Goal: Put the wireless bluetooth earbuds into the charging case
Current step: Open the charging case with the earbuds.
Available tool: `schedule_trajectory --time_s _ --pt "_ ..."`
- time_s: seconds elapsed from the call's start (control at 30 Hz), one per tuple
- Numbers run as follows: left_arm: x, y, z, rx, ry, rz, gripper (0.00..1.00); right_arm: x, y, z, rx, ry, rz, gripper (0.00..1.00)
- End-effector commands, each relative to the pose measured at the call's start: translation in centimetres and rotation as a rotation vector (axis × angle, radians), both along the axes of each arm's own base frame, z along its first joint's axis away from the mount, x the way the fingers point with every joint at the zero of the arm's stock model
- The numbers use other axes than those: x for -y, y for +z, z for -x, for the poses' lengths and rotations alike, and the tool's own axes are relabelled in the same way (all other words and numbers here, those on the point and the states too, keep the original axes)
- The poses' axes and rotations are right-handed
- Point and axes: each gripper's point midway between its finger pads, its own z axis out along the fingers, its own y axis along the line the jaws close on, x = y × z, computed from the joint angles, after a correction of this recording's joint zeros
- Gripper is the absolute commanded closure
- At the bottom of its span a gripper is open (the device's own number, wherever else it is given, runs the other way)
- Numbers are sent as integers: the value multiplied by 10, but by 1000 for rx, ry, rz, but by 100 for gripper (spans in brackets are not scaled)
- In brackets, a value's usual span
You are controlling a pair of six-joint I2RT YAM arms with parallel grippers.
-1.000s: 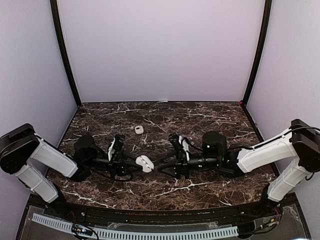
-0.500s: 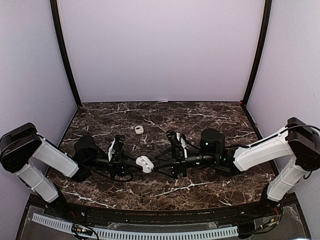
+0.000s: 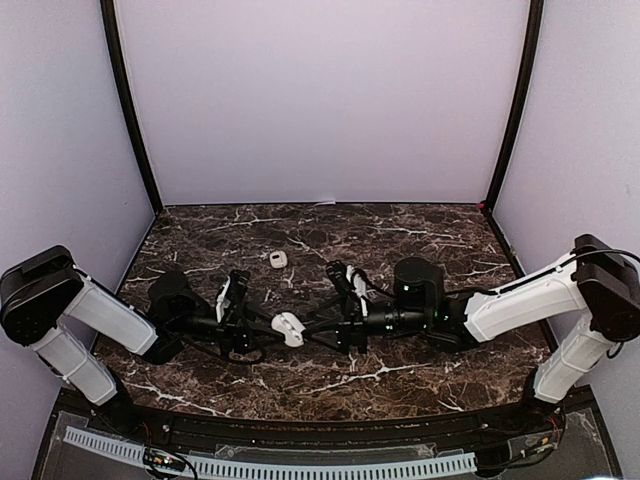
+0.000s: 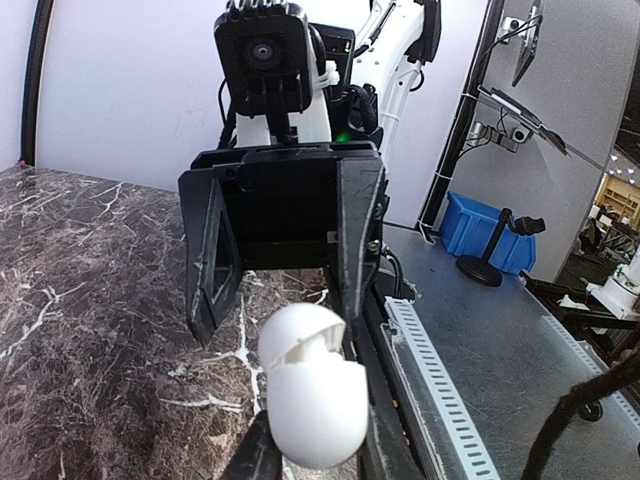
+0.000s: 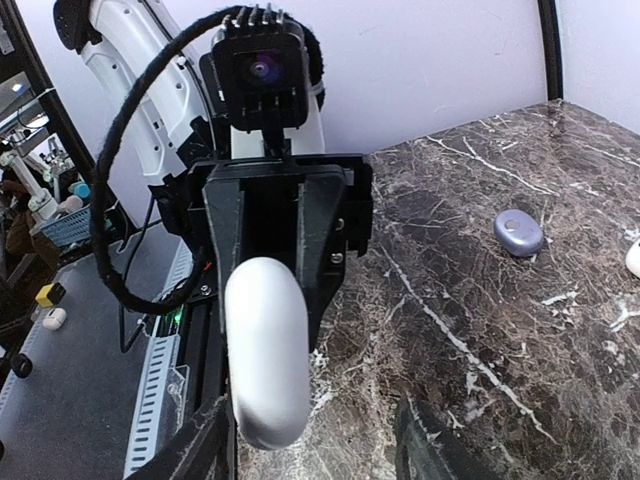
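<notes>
My left gripper (image 3: 270, 324) is shut on a white pebble-shaped charging case (image 3: 289, 327) and holds it just above the table. In the left wrist view the case (image 4: 312, 400) sits between the fingers of the left gripper (image 4: 315, 450) with its lid open. My right gripper (image 3: 312, 328) faces it, open. In the right wrist view the case (image 5: 265, 350) lies close to one finger of the open right gripper (image 5: 315, 445). No loose earbuds show; the inside of the case is hidden.
A second small pale oval case (image 3: 278, 259) lies on the marble table (image 3: 400, 370) behind the grippers; it also shows in the right wrist view (image 5: 519, 232). A small white thing (image 5: 633, 258) is cut off by that view's right edge.
My right arm has moved left towards the held case, so its open fingers now reach the case's end. The left arm and the case have stayed still.
</notes>
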Motion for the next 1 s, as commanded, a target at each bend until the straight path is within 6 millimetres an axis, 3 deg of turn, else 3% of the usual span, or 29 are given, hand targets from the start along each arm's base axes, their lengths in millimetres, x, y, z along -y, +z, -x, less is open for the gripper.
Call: schedule_trajectory --time_s 0.0,0.13,0.3,0.53,0.7,0.97 --pt "0 9 2 25 -25 25 88 -1 6 -15 17 -67 -11 47" --pt "0 8 3 23 -30 24 88 -2 5 -18 10 -70 -1 53" --pt "0 9 3 23 -30 24 88 -2 2 -19 9 -75 11 51" --pt "0 9 4 23 -33 24 88 13 1 -43 -19 -215 20 51" --pt "0 8 3 21 -31 22 88 12 14 -21 4 -92 -39 46" --pt "1 8 2 18 -34 21 88 -2 17 10 26 84 -66 39"
